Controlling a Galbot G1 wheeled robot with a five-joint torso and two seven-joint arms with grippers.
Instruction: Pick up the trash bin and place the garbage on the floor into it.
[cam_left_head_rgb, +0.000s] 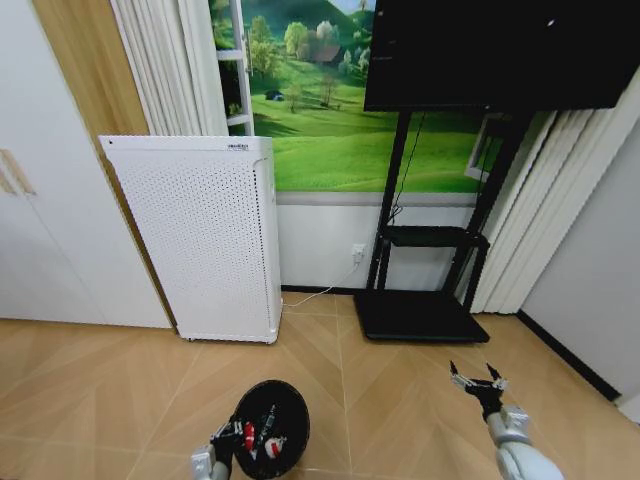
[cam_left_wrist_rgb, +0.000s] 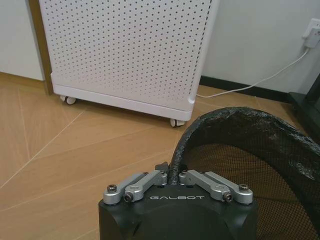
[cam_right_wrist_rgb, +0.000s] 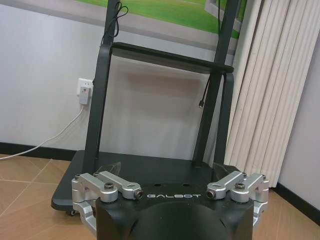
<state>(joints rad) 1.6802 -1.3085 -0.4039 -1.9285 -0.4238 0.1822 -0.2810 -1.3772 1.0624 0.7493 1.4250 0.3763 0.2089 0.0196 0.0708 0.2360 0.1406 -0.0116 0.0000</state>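
The trash bin is a small black round mesh bin with a dark liner, low in the head view just left of centre. My left gripper is shut on its near-left rim. In the left wrist view the left gripper pinches the rim of the trash bin, which hangs over the wooden floor. Inside the bin lies garbage: small red-and-white pieces and a darker item. My right gripper is open over bare floor to the right, with nothing between its fingers. The right wrist view shows the right gripper facing the TV stand.
A tall white perforated appliance on castors stands against the wall ahead-left, its cable running to a wall socket. A black TV stand with a flat base is ahead-right, with curtains beside it. Wooden floor lies between.
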